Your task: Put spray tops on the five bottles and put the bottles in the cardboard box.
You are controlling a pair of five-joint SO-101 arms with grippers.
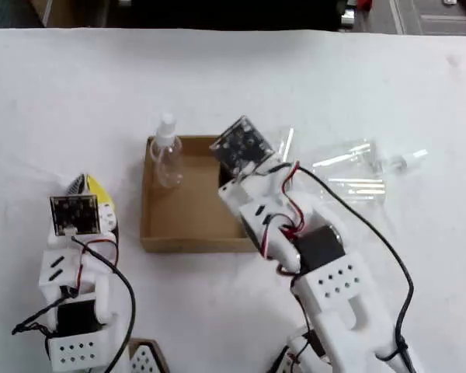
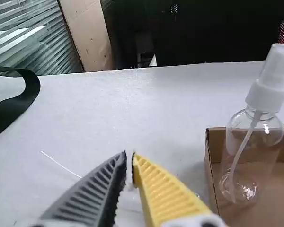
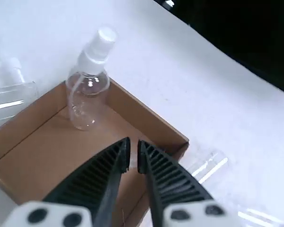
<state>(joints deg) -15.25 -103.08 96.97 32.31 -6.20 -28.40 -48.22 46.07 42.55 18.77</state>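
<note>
The worry from where I stand is the clear bottles (image 1: 348, 177) lying on their sides on the tabletop (image 1: 78, 85) to the right of the cardboard box (image 1: 193, 242). They are see-through, round and bunched together, so an off-centre pinch would likely send one rolling or knock its neighbours. What looks like a spray top (image 1: 408, 161) lies at the far end of that cluster; I cannot tell whether it is loose or fitted. The one capped bottle (image 3: 87, 90) stands upright in a far corner of the box, and a careless sweep across could tip it.

The right gripper (image 3: 133, 144) hangs over the box's right side, jaws drawn almost together and holding nothing. The capped bottle is ahead of them across the box floor, apart from them, and the lying bottles are outside the box wall. The left gripper (image 2: 129, 160) sits low over the tabletop left of the box — jaws closed and empty, the capped bottle well ahead and to one side.
</note>
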